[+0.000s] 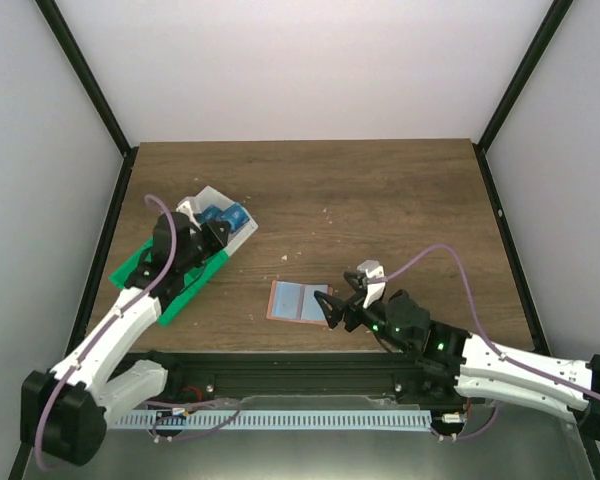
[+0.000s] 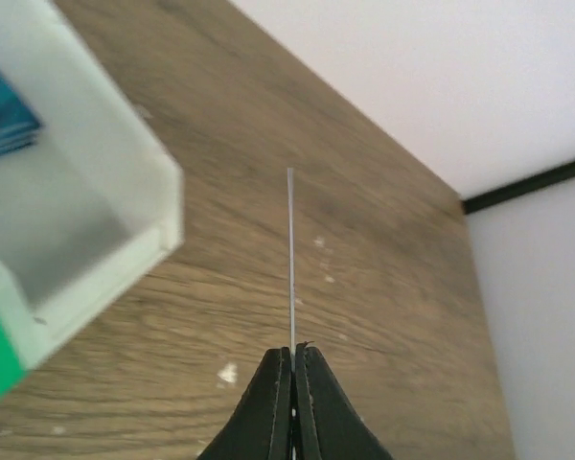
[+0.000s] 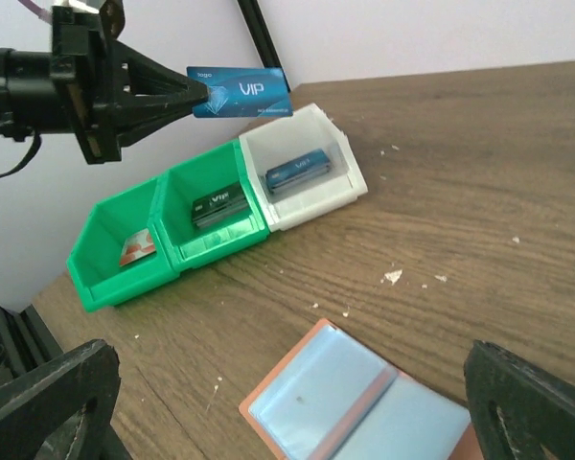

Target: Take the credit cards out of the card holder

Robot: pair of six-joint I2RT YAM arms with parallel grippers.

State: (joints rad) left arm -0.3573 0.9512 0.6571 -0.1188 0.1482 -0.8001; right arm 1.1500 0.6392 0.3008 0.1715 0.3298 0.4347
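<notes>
Our left arm (image 1: 120,320) reaches forward along the left side, its claw (image 2: 292,353) pinched tight on a thin card (image 2: 291,259). Our right arm (image 1: 510,370) stretches in low from the right, its claw (image 1: 336,302) spread wide.

The brown wooden table (image 1: 380,200) held the open card holder (image 1: 298,301), flat, just beside the right pincer (image 1: 332,308). 2 green trays (image 3: 115,286) and 1 white tray (image 3: 316,205) sat in a row below the left pincer (image 3: 203,96).

Dark wood table (image 1: 380,200); white walls (image 1: 310,70); black frame posts (image 1: 85,70).
</notes>
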